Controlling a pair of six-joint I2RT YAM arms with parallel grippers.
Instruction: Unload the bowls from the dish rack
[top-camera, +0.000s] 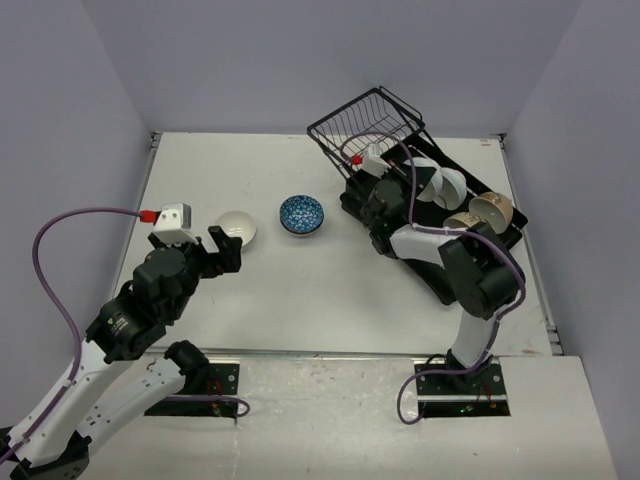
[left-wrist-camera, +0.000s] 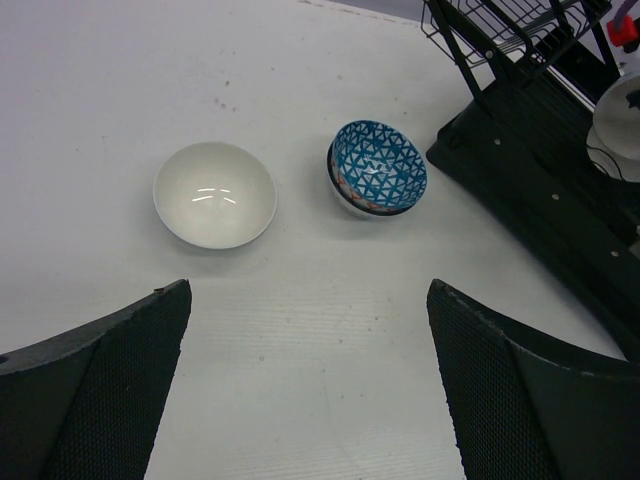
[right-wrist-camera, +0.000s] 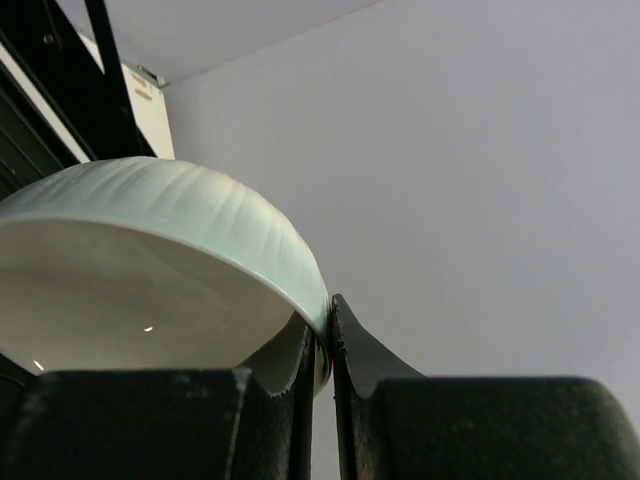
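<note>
1 white bowl (left-wrist-camera: 214, 194), 1 blue bowl (left-wrist-camera: 378, 168), 1 pinched bowl (right-wrist-camera: 150, 220).

Plain white bowl (left-wrist-camera: 215, 194), blue-and-white triangle-patterned bowl (left-wrist-camera: 378, 167), black dish rack (left-wrist-camera: 540, 170), cream bowls (top-camera: 492, 207) with brown rims, pale white ribbed bowl (right-wrist-camera: 170, 210), white bench (top-camera: 300, 290), lavender-grey walls (top-camera: 300, 60)

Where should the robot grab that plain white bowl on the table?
Probably the rim, from above. The white bowl sits upright and open, apart from the blue bowl, so one finger can drop inside and one outside its thin wall. Its smooth round sides would likely slip.
</note>
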